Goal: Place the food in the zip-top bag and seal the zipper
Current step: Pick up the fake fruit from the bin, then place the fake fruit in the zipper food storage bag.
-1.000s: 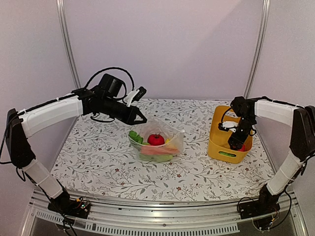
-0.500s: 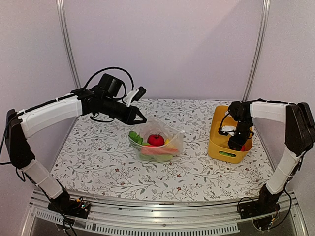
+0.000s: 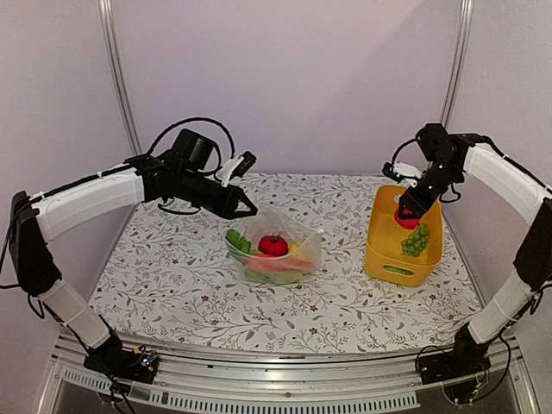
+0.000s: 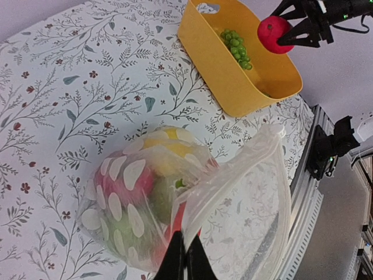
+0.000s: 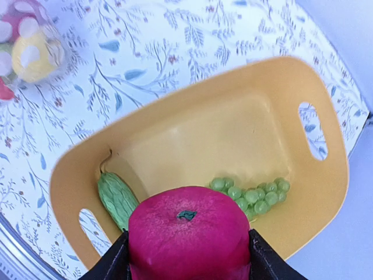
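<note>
Floral-print table [image 3: 172, 285]: the zip-top bag [image 3: 297, 235], clear with white dots, slumped open and with toy food [image 3: 273, 246] inside, sits well apart from the yellow bin [image 3: 379, 254]. The left gripper [image 4: 185, 256] has its jaws pressed together on the bag's mouth edge. Above the bin, the right gripper [image 5: 187, 265] pinches a red round fruit [image 5: 187, 230], and green grapes [image 5: 250, 195] lie inside the bin.
</note>
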